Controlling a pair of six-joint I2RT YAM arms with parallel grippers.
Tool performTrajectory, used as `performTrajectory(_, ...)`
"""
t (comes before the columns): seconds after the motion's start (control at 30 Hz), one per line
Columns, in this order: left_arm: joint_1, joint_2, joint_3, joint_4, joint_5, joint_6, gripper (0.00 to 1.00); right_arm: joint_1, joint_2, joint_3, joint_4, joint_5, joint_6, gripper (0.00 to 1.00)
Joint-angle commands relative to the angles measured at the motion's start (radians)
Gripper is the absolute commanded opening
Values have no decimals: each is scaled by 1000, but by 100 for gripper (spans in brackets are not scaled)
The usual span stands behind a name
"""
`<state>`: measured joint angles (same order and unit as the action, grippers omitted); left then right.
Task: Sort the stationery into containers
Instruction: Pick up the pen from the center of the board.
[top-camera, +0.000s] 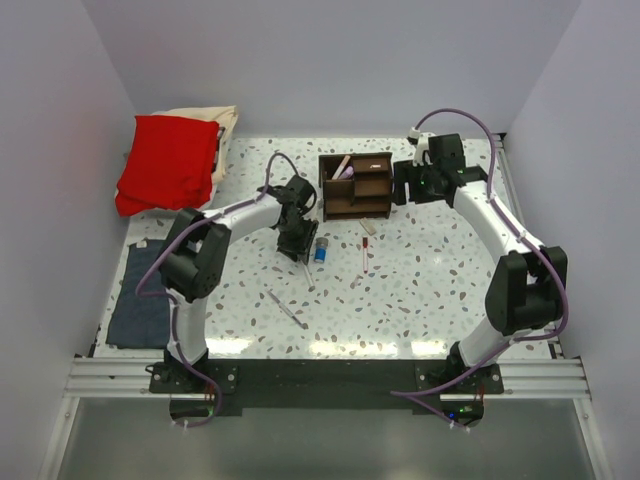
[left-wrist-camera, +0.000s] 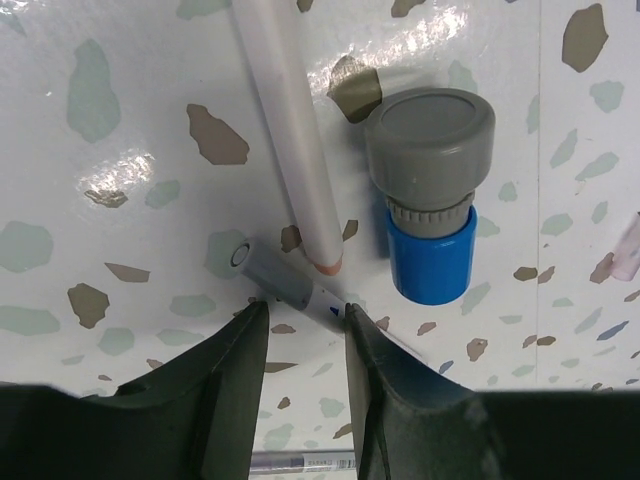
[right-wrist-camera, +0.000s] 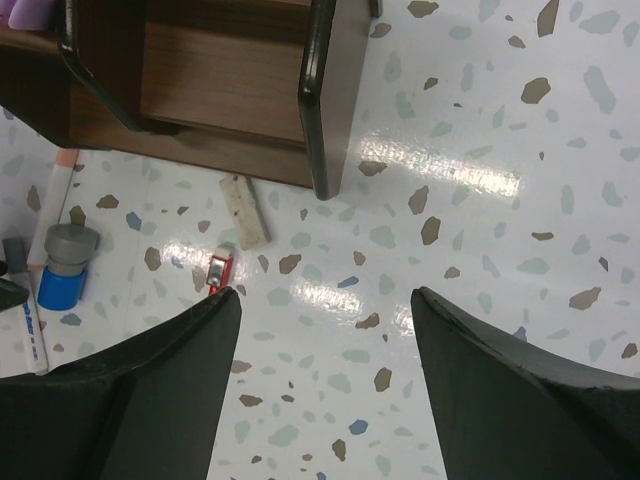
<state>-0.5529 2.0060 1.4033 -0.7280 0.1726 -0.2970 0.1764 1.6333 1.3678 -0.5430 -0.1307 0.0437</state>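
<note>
The dark brown wooden organizer (top-camera: 356, 186) stands at the back centre, with a pink and a white item (top-camera: 343, 168) in its left compartment. My left gripper (top-camera: 297, 243) hangs low over the table, jaws narrowly open. Its tips (left-wrist-camera: 303, 312) straddle a grey-capped white marker (left-wrist-camera: 276, 281) that lies slanted on the table. Beside it are a white pencil (left-wrist-camera: 295, 150) and the blue cylinder with a grey cap (left-wrist-camera: 430, 190). My right gripper (right-wrist-camera: 325, 300) is wide open and empty, just right of the organizer (right-wrist-camera: 230, 90). The end of a pink-red pen (right-wrist-camera: 218, 272) and a white stub (right-wrist-camera: 245, 210) lie below it.
The pink-red pen (top-camera: 365, 252) and a silvery pen (top-camera: 287, 308) lie on the speckled table. A red cloth (top-camera: 168, 160) on a cream cloth (top-camera: 224, 128) sits at the back left. A folded blue-grey cloth (top-camera: 140, 300) lies at the left edge. Walls close in on three sides.
</note>
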Motion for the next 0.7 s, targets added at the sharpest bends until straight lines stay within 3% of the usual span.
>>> performTrajectory(0.0,-7,69,-4,12,-114,-7,41,2,-52,-3,20,-10,-19,73)
performTrajectory(0.17,-36,88,22,6,-126,5,43,2,-59,2,17,-3,-27,74)
performTrajectory(0.33,-81,114,16,-5,-235,5,44,2,-78,-1,17,3,-39,74)
performTrajectory(0.67,-84,116,-30,-14,-277,35,36,0,-113,-18,26,16,-59,74)
